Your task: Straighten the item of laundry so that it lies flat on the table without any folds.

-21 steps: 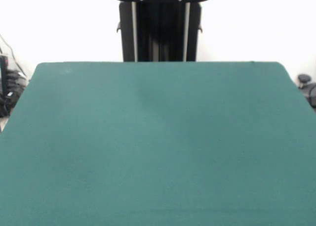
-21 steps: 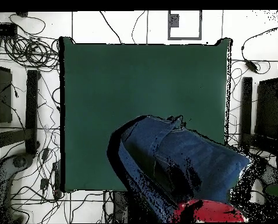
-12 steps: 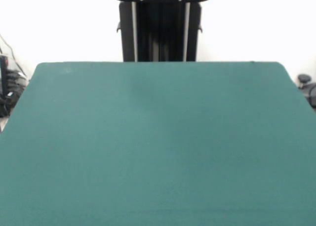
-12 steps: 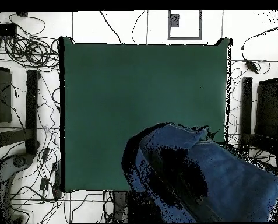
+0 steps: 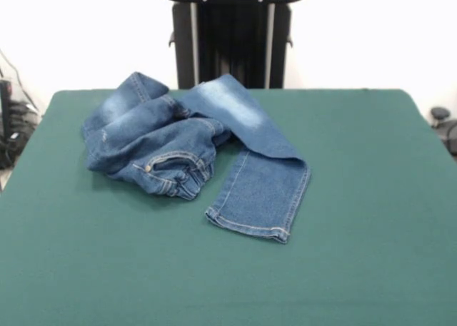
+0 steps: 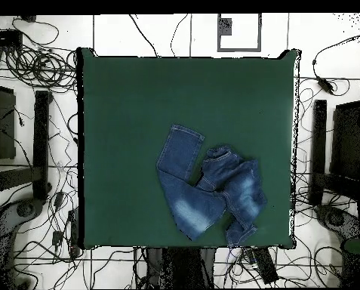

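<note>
No gripper is seen in either view, so whether its fingers are apart or together cannot be told. No arm reaches over the table (image 5: 371,219); in the front view only the black pedestal (image 5: 232,37) is seen at 12 o'clock, behind the table's far edge.

The jeans (image 5: 193,151) lie crumpled on the dark green top. In the front view they are found toward 11 o'clock of the table's middle, close to the far edge. The upper part is bunched into a heap at the 9 o'clock side of the garment, with a pocket and orange-tan stitching turned up toward the camera. One leg is laid out from the heap toward 5 o'clock, and its hem (image 5: 248,228) rests flat on the felt, open end toward the camera. A faded pale patch is seen on the fold nearest the pedestal, which reaches the table's far edge. A second leg is tucked among the folds and cannot be traced.

In the overhead view the jeans (image 6: 209,192) are placed toward 5 o'clock of the table's (image 6: 122,113) middle, one corner touching the 6 o'clock edge. One leg points toward 11 o'clock. The floor around the table is covered with cables (image 6: 39,68).
</note>
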`<state>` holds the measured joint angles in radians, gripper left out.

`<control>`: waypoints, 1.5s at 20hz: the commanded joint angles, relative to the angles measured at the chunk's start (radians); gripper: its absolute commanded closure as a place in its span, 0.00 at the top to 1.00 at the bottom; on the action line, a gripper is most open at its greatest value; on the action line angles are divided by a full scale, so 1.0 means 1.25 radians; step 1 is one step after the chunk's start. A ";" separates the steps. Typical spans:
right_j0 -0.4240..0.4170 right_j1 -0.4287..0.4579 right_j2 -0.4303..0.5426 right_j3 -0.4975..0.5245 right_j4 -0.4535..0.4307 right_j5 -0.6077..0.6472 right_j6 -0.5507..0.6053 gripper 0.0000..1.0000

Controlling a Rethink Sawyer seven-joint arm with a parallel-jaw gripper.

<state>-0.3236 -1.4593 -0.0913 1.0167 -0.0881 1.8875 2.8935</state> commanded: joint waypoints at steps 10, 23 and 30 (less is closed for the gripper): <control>0.005 0.022 0.091 0.059 -0.037 0.027 -0.296 1.00; 0.032 -0.002 0.039 0.289 -0.024 -0.207 -0.306 1.00; 0.028 -0.006 0.029 0.391 -0.030 -0.339 -0.332 1.00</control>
<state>-0.3063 -1.5143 -0.0637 1.2170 -0.0948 1.5964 2.8122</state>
